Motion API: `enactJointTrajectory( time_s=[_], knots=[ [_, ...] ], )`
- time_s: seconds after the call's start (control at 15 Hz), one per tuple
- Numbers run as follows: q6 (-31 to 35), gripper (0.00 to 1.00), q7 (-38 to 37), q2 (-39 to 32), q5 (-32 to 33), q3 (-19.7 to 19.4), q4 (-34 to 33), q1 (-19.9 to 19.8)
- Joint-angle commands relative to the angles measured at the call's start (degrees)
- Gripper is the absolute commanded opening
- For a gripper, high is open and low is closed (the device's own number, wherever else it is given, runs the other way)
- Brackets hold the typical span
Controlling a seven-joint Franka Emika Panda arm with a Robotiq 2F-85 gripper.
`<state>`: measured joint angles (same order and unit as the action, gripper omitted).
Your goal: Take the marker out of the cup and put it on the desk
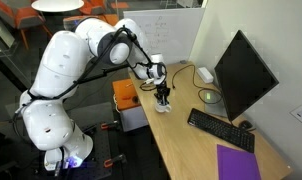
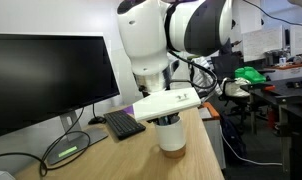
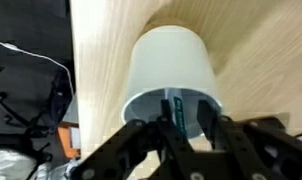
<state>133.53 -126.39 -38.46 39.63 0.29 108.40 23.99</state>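
Pale wood of the desk shows in both exterior views. The white cup stands near the desk's edge, close to the orange-topped cabinet and well apart from the keyboard. Only your wrist view looks into the cup's dark mouth, where the marker stands. It is a white stick with a dark teal label, and its long axis is roughly upright, along the cup's own. Which end is up you cannot tell. The gripper hangs right at the rim, black fingers on either side of the marker. Blur hides whether they pinch it or stand clear. In an exterior view the white wrist housing covers the fingers, and the marker is hidden.
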Motion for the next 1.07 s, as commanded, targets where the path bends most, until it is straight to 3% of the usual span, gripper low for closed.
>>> enactJointTrajectory(
  time_s=[0.0,0.07,0.27,0.33,0.67,1.0],
  knots=[
    [0.35,0.32,0.22,-1.28,-0.17,-1.75,-1.45,1.48],
    [0.53,0.12,0.47,-1.33,0.09,-1.88,-1.43,1.59],
    [0.46,0.00,0.30,-0.78,0.66,-2.34,-0.80,2.28],
    [-0.07,0.05,0.22,-0.32,0.64,-2.37,-0.47,2.59],
    [-0.61,0.05,0.16,4.56,1.01,-2.44,3.26,3.38],
    [1.30,0.05,4.55,13.77,-2.24,-0.80,9.40,-1.15]
  ],
)
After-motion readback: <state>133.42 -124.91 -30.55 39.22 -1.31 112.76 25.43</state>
